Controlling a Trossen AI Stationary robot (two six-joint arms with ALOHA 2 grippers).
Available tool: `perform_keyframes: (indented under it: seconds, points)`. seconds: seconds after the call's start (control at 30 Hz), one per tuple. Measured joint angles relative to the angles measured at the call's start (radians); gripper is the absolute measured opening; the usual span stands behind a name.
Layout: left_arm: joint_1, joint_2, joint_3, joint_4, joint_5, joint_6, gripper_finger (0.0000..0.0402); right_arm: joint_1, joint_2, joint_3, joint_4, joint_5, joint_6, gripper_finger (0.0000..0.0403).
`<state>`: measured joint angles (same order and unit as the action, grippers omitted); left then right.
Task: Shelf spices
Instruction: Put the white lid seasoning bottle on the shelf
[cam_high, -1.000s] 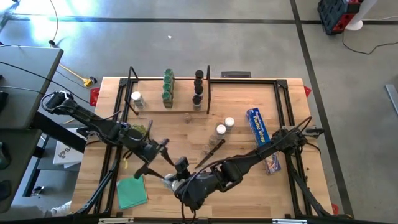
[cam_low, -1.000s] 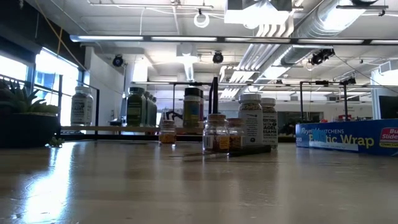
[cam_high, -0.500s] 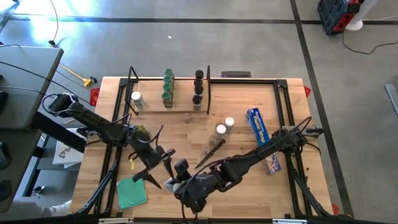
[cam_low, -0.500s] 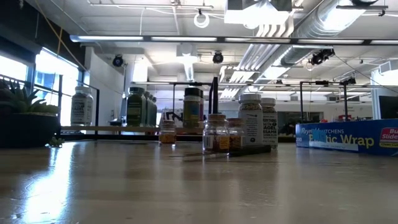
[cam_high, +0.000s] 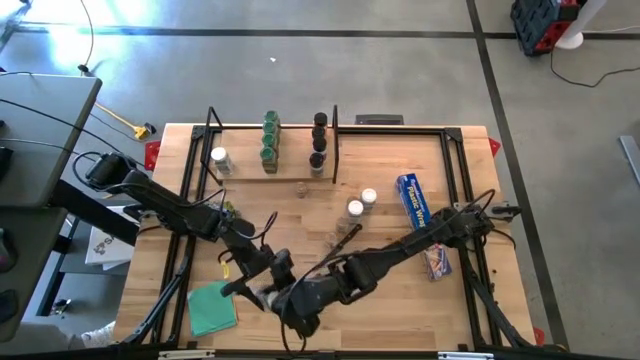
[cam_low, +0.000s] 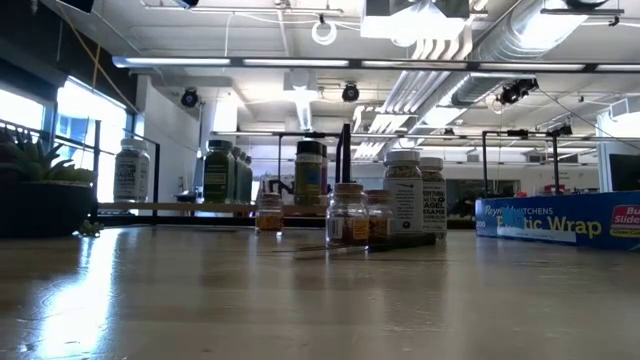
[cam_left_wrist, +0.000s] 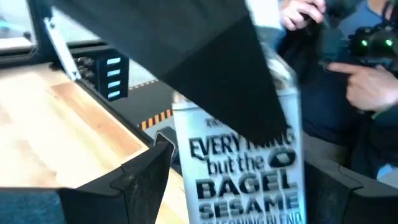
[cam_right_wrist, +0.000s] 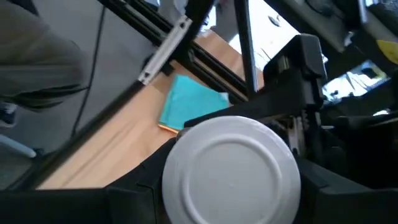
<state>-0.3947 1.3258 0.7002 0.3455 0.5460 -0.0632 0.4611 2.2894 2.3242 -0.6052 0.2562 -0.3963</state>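
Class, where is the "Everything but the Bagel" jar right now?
In the high view the bagel seasoning jar is near the table's front edge, between the left gripper and right gripper, beside the teal pad.

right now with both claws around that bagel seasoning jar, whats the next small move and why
Probably close the left claw on the jar before the right claw lets go. The jar sits between the left claw's spread fingers, not yet squeezed, while the right claw holds it with the white cap facing its camera. It looks like a handoff above the table's front edge.
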Motion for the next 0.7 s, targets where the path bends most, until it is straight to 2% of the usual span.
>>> perform_keyframes:
  seconds: [0.17, 0.23, 0.33, 0.43, 0.6, 0.7]
  points:
    - [0.0, 0.005, 0.0, 0.02, -0.001, 0.03, 0.0266, -0.006, 0.0, 0.001, -0.014, -0.002, 0.025, 0.0185]
    - [0.0, 0.005, 0.0, 0.021, -0.001, 0.021, 0.0246, -0.006, 0.0, 0.001, -0.014, -0.002, 0.039, 0.0185]
    - [0.004, 0.005, 0.0, 0.029, 0.002, -0.011, 0.0194, -0.004, 0.0, 0.001, -0.009, 0.0, 0.054, 0.0185]
    - [0.01, 0.004, 0.0, 0.028, 0.015, -0.007, 0.0188, -0.005, 0.0, 0.001, -0.012, -0.005, 0.091, 0.0186]
    - [0.029, -0.054, 0.0, -0.037, -0.001, 0.034, 0.0188, -0.005, -0.002, 0.001, 0.041, 0.013, 0.27, 0.0241]
    - [0.026, -0.138, 0.0, -0.13, -0.112, 0.073, 0.0188, 0.0, -0.007, 0.016, 0.051, 0.079, 0.364, 0.0263]
